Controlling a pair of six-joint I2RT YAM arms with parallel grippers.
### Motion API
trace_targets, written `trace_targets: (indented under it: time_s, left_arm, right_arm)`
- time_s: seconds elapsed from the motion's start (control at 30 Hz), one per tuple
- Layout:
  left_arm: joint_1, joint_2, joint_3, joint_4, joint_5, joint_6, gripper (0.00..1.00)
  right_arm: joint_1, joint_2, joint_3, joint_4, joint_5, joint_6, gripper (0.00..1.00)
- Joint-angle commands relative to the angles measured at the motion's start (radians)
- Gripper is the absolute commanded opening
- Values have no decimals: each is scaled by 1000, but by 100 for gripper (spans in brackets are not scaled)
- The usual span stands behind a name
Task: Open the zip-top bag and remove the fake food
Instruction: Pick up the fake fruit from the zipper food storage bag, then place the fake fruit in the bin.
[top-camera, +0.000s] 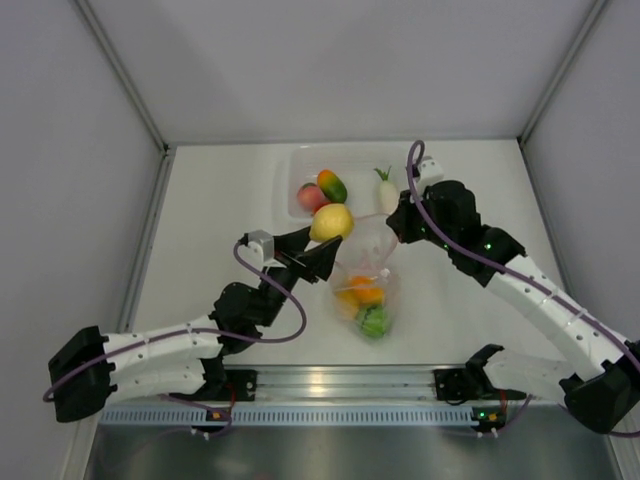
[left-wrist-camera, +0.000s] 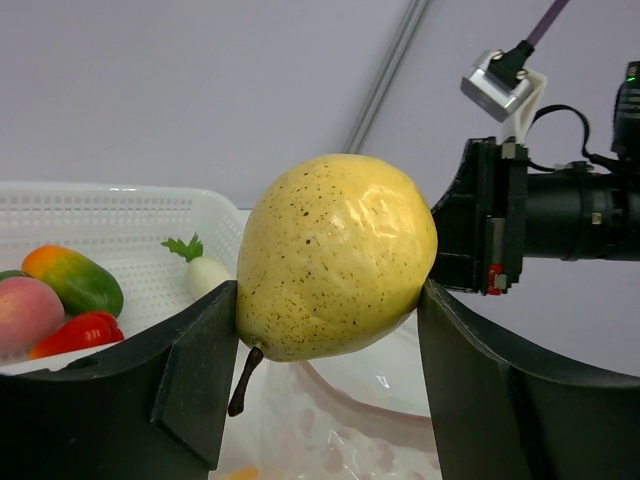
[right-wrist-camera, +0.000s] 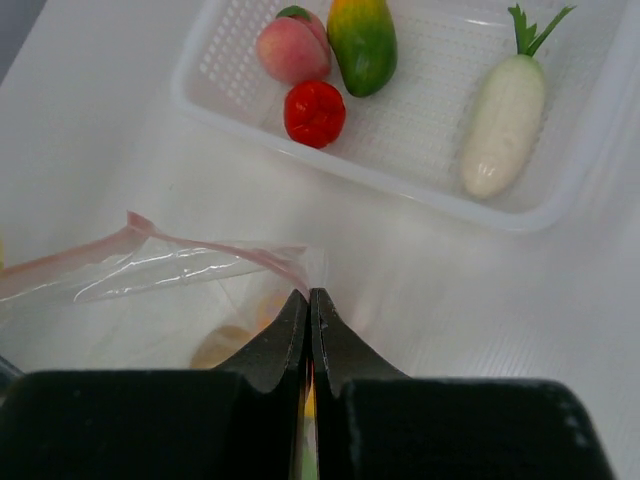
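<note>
Meanwhile, your left gripper (left-wrist-camera: 325, 300) clasped one pear (left-wrist-camera: 335, 255), your right gripper (right-wrist-camera: 310, 300) pinched one bag (right-wrist-camera: 180, 265); one basket (right-wrist-camera: 430, 90) held four toy foods (right-wrist-camera: 505, 120).

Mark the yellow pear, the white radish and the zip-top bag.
yellow pear (left-wrist-camera: 335, 255), left wrist view, middle of its speckled body.
white radish (right-wrist-camera: 503, 125), right wrist view, middle of its white body.
zip-top bag (right-wrist-camera: 215, 245), right wrist view, on its pink zip strip.

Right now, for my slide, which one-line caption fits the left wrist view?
The left gripper holds a speckled yellow pear, with the zip-top bag below and the white basket behind.
</note>
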Motion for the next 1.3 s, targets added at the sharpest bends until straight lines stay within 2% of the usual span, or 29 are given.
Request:
trace_targets:
  time_s: [0.0,0.2,0.23,0.47,0.67,0.8,0.97,1.07,1.13,1.27]
  left_arm:
    - [-3,18,40,101,-54,38,0]
    - [14,52,106,44,-154,44,0]
    - [26,61,149,-32,-134,11,0]
    - [207,168,338,-293,-39,-111,0]
    - [365,288,434,-375,82,-174,0]
    - [439,433,574,-482,176,-181,0]
    - [516,601,694,-527,314,-189,0]
    - [532,705,758,-533,348,-189,1]
    - [536,774,792,-533,371,-188,9]
    - [537,872,876,-533,418,-177,11]
  right_arm:
    - [10,-42,25,29,37,-36,0]
    - [12,-63,8,3,113,-42,0]
    - [12,-71,5,-2,121,-43,0]
    - [12,-112,-4,-31,138,-48,0]
    - [12,-143,-3,-57,153,-57,0]
    - [12,-155,20,-100,179,-59,0]
    - [12,-158,37,-146,201,-54,0]
    - [13,-151,32,-147,204,-52,0]
    - [13,-149,25,-143,204,-52,0]
    - [13,-148,9,-140,212,-54,0]
